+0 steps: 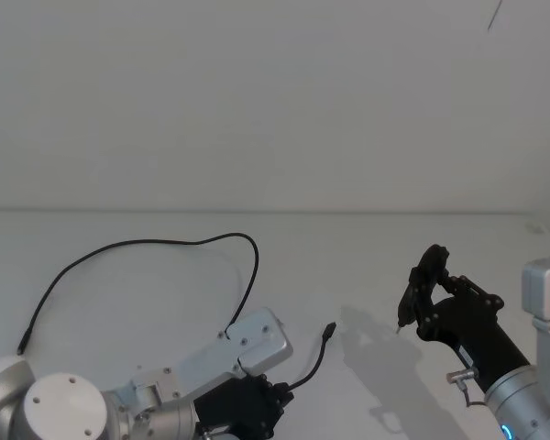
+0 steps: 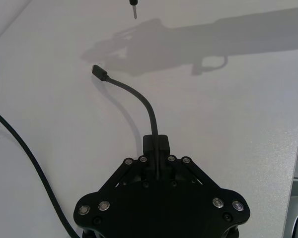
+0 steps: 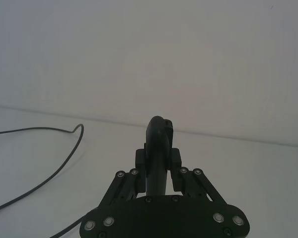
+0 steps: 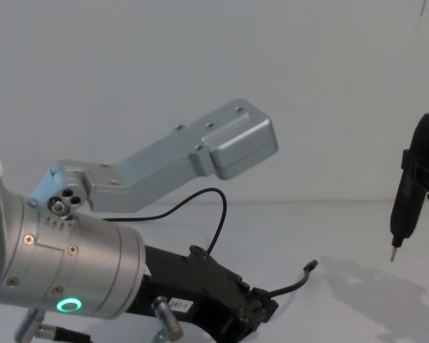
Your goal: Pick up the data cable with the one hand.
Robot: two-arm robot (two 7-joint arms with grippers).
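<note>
From here I see a plain white counter [image 1: 367, 266] running back to a pale wall. The black data cable [image 1: 137, 243] trails over its left half in a loose arc, one end lying flat at far left.

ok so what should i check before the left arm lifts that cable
1. Left gripper fingers shut on the cable: ok.
2. Grip sits a short way behind the plug, which sticks out free: ok.
3. Rest of the cable lies loose on the table, no knots: ok.
4. Right gripper and its tool stand apart from the cable: ok.
5. Cable where it runs under the left arm, free of snags: cannot tell.
</note>
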